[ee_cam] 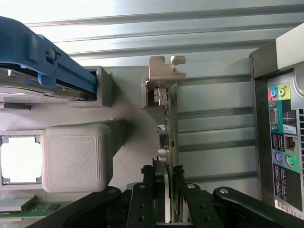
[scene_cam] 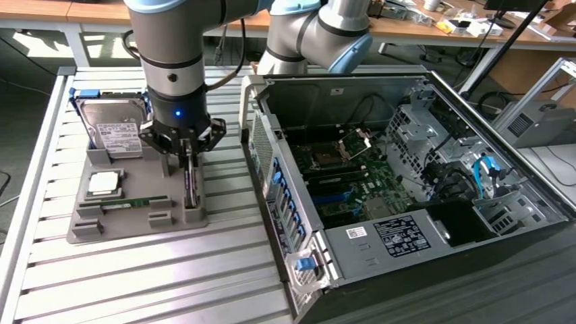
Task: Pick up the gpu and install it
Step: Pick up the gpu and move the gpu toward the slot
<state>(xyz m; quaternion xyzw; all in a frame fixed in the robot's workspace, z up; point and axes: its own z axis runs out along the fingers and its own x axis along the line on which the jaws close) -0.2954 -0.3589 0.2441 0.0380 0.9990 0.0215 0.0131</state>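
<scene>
The gpu (scene_cam: 190, 194), a thin dark circuit card with a silvery metal bracket at one end, stands on edge in a slot along the edge of the grey plastic holder tray (scene_cam: 135, 229) that faces the open grey computer case (scene_cam: 263, 145). The black gripper (scene_cam: 187, 169) is clamped narrowly on the card's upper edge, one finger on each face. The arm drops straight down, wrist vertical. The tray lies on the slatted metal bench (scene_cam: 135, 283), a boxy silver hard drive (scene_cam: 115, 131) at its far edge

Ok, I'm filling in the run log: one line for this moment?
gripper | closed on gpu | gpu on edge in holder | not lifted
</scene>
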